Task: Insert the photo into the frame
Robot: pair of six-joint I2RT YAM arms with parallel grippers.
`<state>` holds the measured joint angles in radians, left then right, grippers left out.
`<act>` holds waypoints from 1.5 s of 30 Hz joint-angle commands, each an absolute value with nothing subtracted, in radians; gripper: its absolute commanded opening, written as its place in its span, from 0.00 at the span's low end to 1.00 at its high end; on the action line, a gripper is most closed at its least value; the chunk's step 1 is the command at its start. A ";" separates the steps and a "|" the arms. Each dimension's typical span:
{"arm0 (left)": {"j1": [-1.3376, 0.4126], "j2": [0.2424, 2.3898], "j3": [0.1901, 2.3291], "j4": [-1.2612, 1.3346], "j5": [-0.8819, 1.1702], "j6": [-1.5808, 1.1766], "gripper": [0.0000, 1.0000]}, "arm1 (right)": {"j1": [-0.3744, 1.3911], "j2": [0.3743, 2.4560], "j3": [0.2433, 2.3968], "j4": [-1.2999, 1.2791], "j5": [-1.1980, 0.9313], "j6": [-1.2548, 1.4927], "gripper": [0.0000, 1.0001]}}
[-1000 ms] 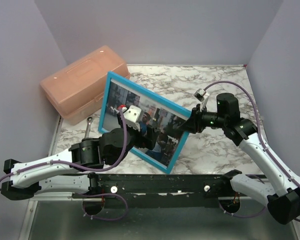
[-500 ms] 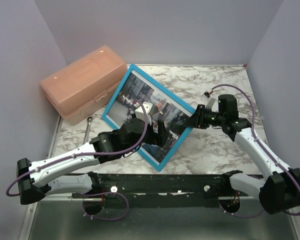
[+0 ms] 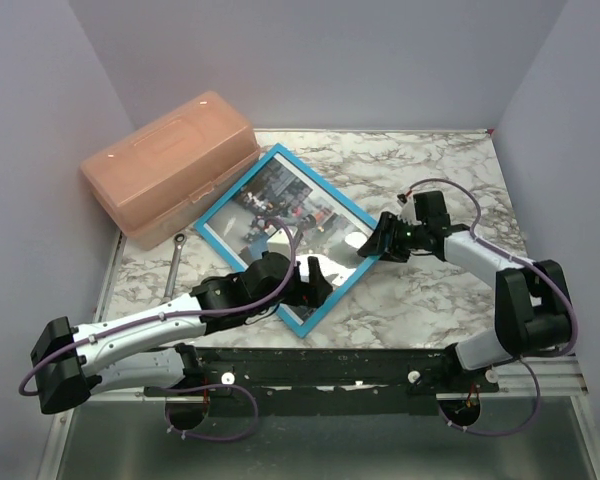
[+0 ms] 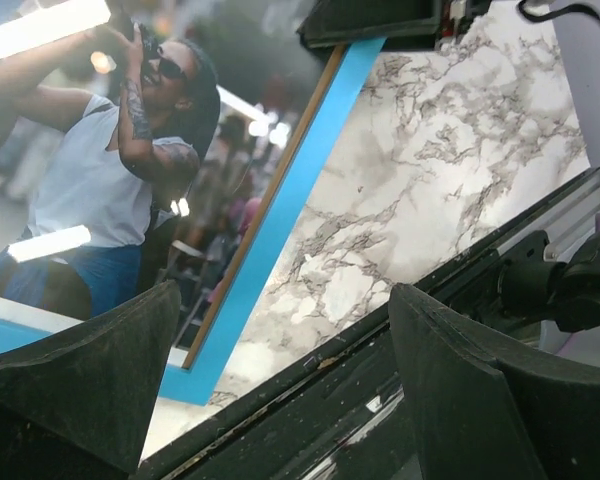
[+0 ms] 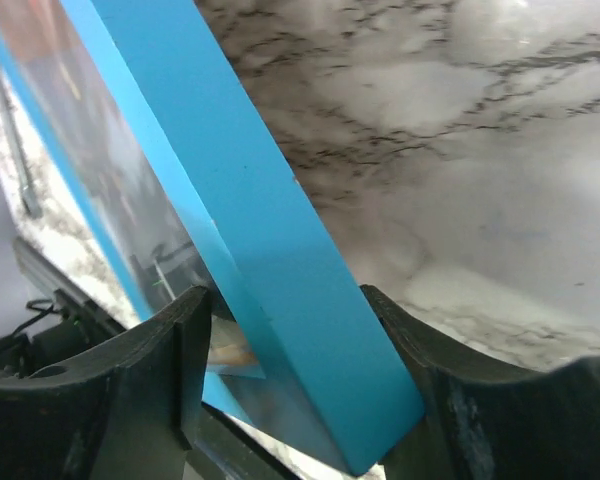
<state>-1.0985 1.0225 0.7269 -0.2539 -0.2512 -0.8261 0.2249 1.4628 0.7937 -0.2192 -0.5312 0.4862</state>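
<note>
From above, the frame (image 3: 235, 187) is a little above the marble table (image 3: 430, 170) with the photo (image 3: 290, 205) inside, face up; at the left wrist, the left gripper (image 4: 280, 300) hangs wide open and empty over its near corner; at the right wrist, the right gripper (image 5: 290, 300) straddles its blue edge, grip unclear.

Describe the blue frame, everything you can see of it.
The frame is a thin rectangle with a bright blue face, holding the photo of people on a street under a glossy, reflecting front. It is tilted, turned diagonally, a little above the marble table. The right gripper straddles its right edge; whether it grips is unclear. The open left gripper hovers over its near corner.
</note>
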 commanded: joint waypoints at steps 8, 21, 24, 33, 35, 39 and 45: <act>-1.043 1.086 0.683 -0.174 -0.141 -0.881 0.86 | 0.219 1.622 0.817 -0.161 -0.198 0.361 0.91; -0.965 1.099 0.845 -0.258 -0.077 -0.798 0.88 | 0.218 1.412 0.810 -0.263 -0.110 0.479 1.00; -0.900 1.068 0.956 -0.293 -0.036 -0.759 0.91 | 0.219 1.377 0.839 -0.372 -0.118 0.532 1.00; -0.702 1.047 1.324 -0.513 0.055 -0.833 0.99 | 0.239 1.297 0.737 -0.395 -0.331 0.640 1.00; -0.674 1.061 1.346 -0.571 0.069 -0.871 0.98 | 0.293 1.330 0.739 -0.414 -0.301 0.656 1.00; -0.667 1.067 1.267 -0.546 0.117 -0.908 0.98 | 0.420 1.405 0.755 -0.403 -0.235 0.719 0.99; -0.663 1.098 1.193 -0.537 0.144 -0.886 0.98 | 0.559 1.521 0.821 -0.406 -0.137 0.774 0.84</act>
